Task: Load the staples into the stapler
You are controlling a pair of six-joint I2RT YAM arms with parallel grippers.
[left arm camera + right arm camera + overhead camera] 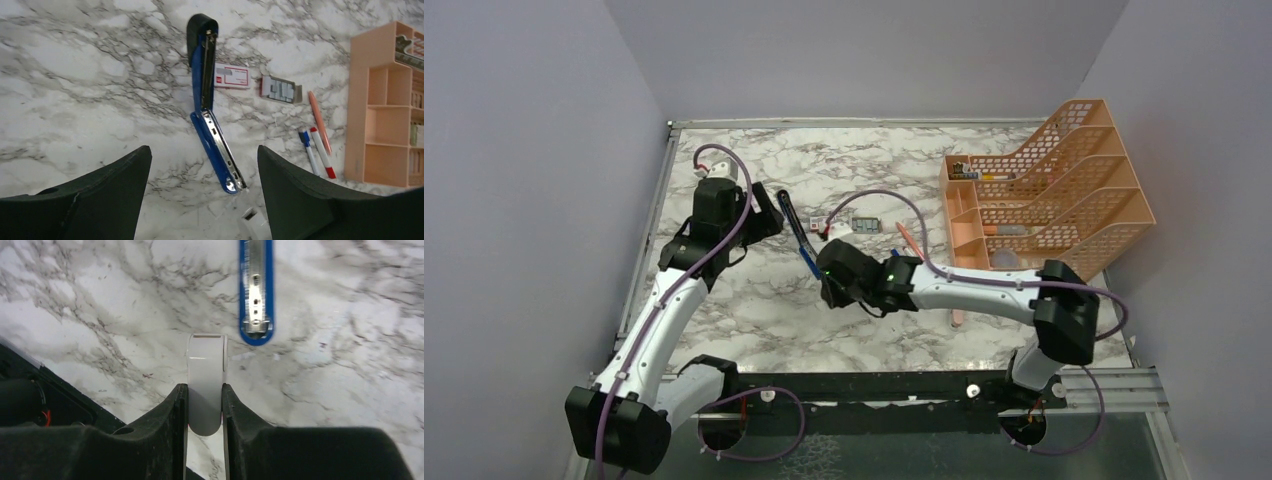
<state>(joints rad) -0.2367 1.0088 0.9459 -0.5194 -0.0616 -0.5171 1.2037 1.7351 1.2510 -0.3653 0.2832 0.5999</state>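
The blue stapler point(210, 125) lies swung open on the marble, its silver channel facing up; its front end shows in the right wrist view point(256, 300). Beside it lie the staples' red-and-white sleeve point(232, 76) and the grey tray point(281, 90) holding staple strips. My left gripper point(202, 150) hovers open over the stapler point(796, 232), touching nothing. My right gripper point(205, 387) is shut on a small white oblong block point(206, 375), which points at the stapler's front end with a small gap between them. That block point(254, 221) also shows in the left wrist view.
A peach desk organizer point(1049, 195) stands at the right. A blue-capped pen point(310, 150), a red-capped pen point(322, 152) and a peach pen point(319, 120) lie between it and the staples. Walls close the table at the left and back.
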